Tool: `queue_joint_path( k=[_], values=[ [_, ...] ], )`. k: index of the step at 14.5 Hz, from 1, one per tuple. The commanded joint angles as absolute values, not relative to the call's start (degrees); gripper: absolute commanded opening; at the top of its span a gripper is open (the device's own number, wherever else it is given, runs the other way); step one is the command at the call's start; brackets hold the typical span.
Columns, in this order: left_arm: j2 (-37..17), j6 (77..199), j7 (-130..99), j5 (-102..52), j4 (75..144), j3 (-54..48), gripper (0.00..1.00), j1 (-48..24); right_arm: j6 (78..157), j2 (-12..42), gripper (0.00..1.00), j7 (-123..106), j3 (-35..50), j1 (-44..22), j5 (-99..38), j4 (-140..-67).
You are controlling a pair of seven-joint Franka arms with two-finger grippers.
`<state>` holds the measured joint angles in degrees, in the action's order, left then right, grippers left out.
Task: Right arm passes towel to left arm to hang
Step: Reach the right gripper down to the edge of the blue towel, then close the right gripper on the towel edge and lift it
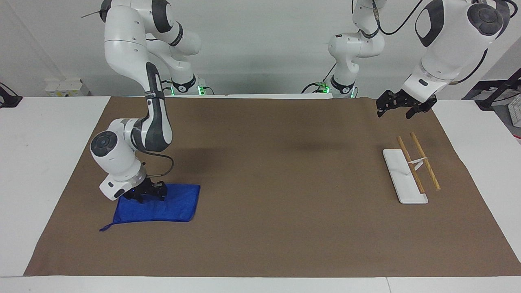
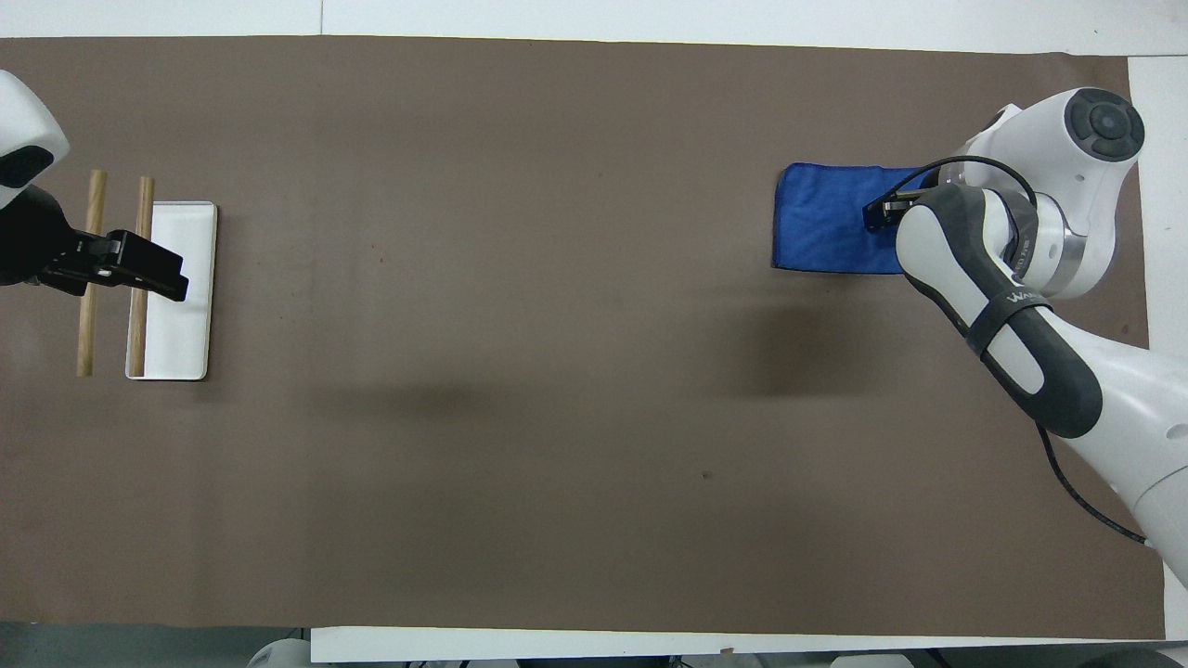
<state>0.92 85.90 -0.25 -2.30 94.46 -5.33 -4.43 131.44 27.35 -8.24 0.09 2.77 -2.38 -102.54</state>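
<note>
The white desk (image 1: 49,134) carries a wide brown mat (image 1: 268,183) that covers nearly all of it. The right arm (image 1: 150,106) bends steeply down at about nine o'clock in the facing view, and its end effector (image 1: 147,193) sits low over the towel's middle; whether it is clenched on the cloth or released I cannot tell. The left arm (image 1: 447,44) waits raised at about two o'clock in that view, its end effector (image 1: 399,106) hanging released, fingers spread, over the mat near the rack. The towel (image 1: 163,209), a blue cloth, lies flat on the mat toward the right arm's end of the desk, at about two o'clock in the overhead view (image 2: 831,232), with a short tail at one corner. The rack (image 1: 411,173), a white base with two wooden rods, stands toward the left arm's end, well apart from the towel.
</note>
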Motion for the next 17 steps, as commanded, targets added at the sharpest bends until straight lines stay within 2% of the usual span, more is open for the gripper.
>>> queue_joint_path(
  k=[1, 3, 4, 7, 9, 11, 13, 17],
  values=[
    [1.3, 84.8, -1.2, -1.8, 94.1, -5.1, 0.98, -5.1, 132.6, 26.6, 0.80, -10.2, 0.5, 3.6, -3.6, -104.6],
    [1.3, 84.8, -1.2, -1.8, 94.1, -5.1, 0.98, -5.1, 132.4, 26.5, 0.73, -10.4, 0.4, 3.8, -3.6, -104.9],
    [1.3, 84.8, -1.2, -1.8, 94.1, -5.1, 0.98, -5.1, 132.4, 26.5, 0.63, -10.7, 0.5, 3.7, -3.6, -104.9],
    [1.3, 84.8, -1.1, -1.8, 94.1, -5.1, 0.98, -5.1, 131.8, 26.5, 0.16, -10.5, 0.5, 3.5, -3.6, -104.9],
    [1.4, 84.8, -1.1, -1.8, 94.1, -5.1, 0.98, -5.1, 131.7, 26.5, 0.02, -10.5, 0.5, 3.3, -3.6, -104.9],
    [1.3, 84.9, -1.1, -1.8, 94.1, -5.1, 0.98, -5.1, 129.9, 26.5, 0.00, -10.5, 0.5, 3.3, -3.7, -103.5],
    [1.4, 84.9, -1.1, -1.8, 94.1, -5.2, 0.98, -5.0, 123.8, 26.6, 0.00, -10.0, 0.6, 3.3, -5.5, -98.6],
    [1.4, 84.9, -1.1, -1.8, 94.1, -5.1, 0.98, -5.0, 115.0, 26.8, 0.00, -2.2, 0.6, 3.1, -19.0, -91.8]
  ],
)
